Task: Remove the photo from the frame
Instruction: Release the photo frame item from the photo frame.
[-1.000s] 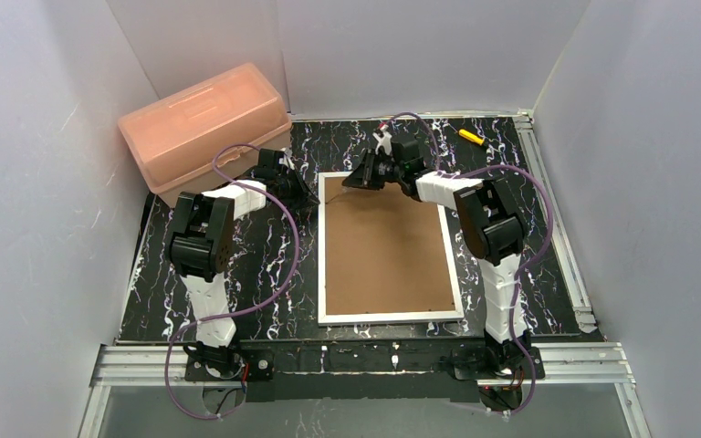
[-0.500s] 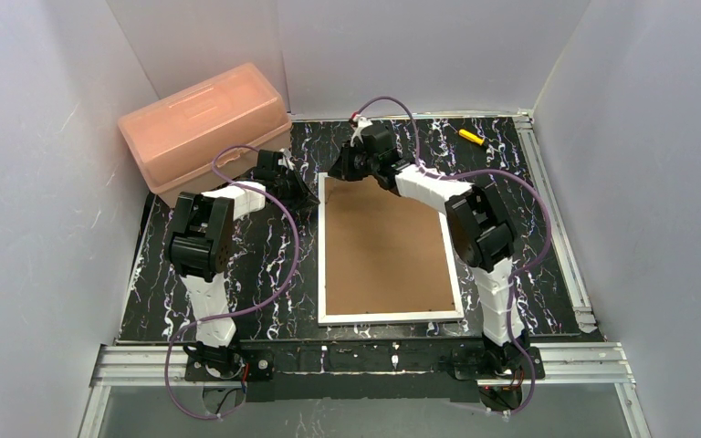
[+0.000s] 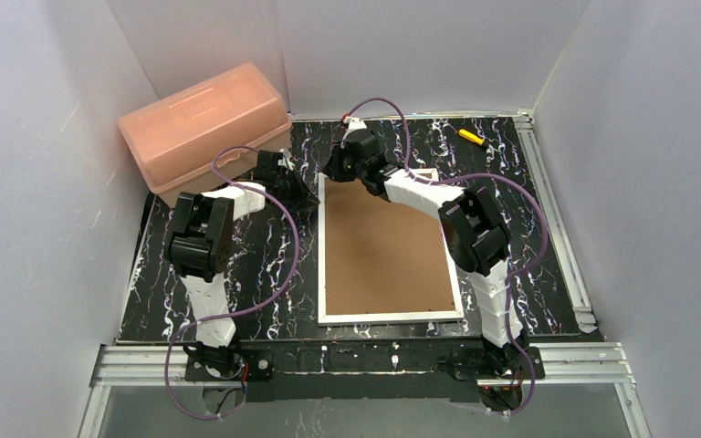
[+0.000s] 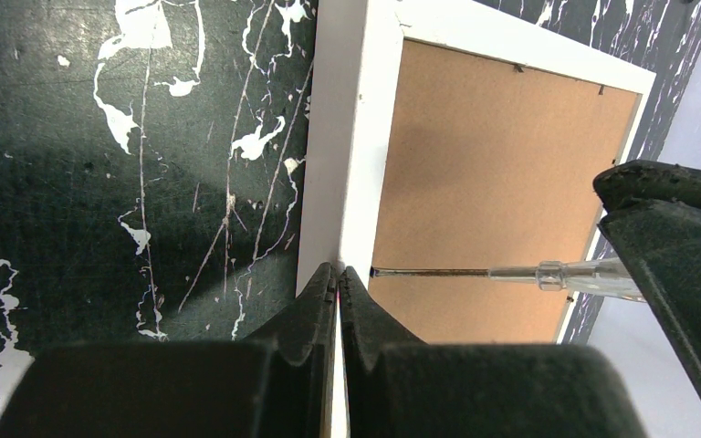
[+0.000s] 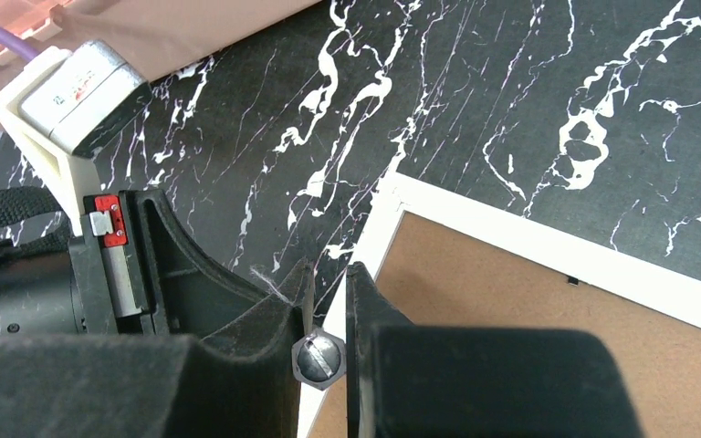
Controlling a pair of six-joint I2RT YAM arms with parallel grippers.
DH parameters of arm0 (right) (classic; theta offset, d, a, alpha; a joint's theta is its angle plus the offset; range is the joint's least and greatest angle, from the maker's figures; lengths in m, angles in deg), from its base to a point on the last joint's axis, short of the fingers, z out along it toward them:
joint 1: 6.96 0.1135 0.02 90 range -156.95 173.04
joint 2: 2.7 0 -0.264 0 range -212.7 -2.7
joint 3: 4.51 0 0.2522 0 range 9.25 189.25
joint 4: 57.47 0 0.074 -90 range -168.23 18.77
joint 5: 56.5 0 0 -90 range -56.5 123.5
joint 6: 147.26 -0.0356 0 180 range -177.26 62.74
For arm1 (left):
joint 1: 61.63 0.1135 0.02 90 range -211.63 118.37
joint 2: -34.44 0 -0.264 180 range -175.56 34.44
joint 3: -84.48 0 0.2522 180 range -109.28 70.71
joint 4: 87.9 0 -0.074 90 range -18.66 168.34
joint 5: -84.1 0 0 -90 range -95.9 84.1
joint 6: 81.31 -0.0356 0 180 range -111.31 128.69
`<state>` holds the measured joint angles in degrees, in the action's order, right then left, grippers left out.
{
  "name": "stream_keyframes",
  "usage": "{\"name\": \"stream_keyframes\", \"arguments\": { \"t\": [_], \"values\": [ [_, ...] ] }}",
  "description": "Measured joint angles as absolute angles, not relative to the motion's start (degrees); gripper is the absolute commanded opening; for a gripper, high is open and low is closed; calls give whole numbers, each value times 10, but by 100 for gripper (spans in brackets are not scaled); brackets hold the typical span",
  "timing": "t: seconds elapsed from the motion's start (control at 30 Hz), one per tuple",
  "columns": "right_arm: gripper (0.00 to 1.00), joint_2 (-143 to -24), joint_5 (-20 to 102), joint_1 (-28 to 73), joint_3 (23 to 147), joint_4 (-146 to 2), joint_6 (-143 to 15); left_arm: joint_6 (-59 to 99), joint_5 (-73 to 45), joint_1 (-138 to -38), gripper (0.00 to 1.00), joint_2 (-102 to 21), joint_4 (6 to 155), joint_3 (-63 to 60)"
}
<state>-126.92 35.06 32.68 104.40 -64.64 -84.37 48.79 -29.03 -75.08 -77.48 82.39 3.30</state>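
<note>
The frame point(image 3: 392, 317) lies face down on the black marbled table, its brown back point(image 4: 493, 173) turned up inside the white border point(image 4: 351, 137). The photo is hidden beneath that back. My left gripper point(image 4: 339, 272) is shut with nothing in it, its tips resting at the frame's left border near the far-left corner point(image 3: 310, 199). My right gripper point(image 5: 329, 283) is shut on a clear-handled screwdriver point(image 5: 318, 359) and hovers over that same corner point(image 3: 333, 173). The screwdriver's thin shaft point(image 4: 429, 271) lies across the brown back, its tip at the inner left edge.
A pink plastic box point(image 3: 205, 128) stands at the far left, close behind the left arm. A small yellow object point(image 3: 470, 137) lies at the far right. A metal rail point(image 3: 557, 228) runs down the table's right side. White walls close in on three sides.
My right arm has swung left along the frame's far edge, carrying the screwdriver to the far-left corner beside the left gripper. The left arm has not moved.
</note>
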Motion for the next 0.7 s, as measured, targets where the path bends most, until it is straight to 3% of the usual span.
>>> {"name": "stream_keyframes", "arguments": {
  "t": [0.43, 0.7],
  "values": [
    [1, -1266, 282, 350, 1048, -650, -828, 488, -286, -751, 0, -772, 826, 36],
    [1, -1201, 293, 361, 976, -660, -844, 475, -261, -761, 4, -752, 812, 48]
  ]
}}
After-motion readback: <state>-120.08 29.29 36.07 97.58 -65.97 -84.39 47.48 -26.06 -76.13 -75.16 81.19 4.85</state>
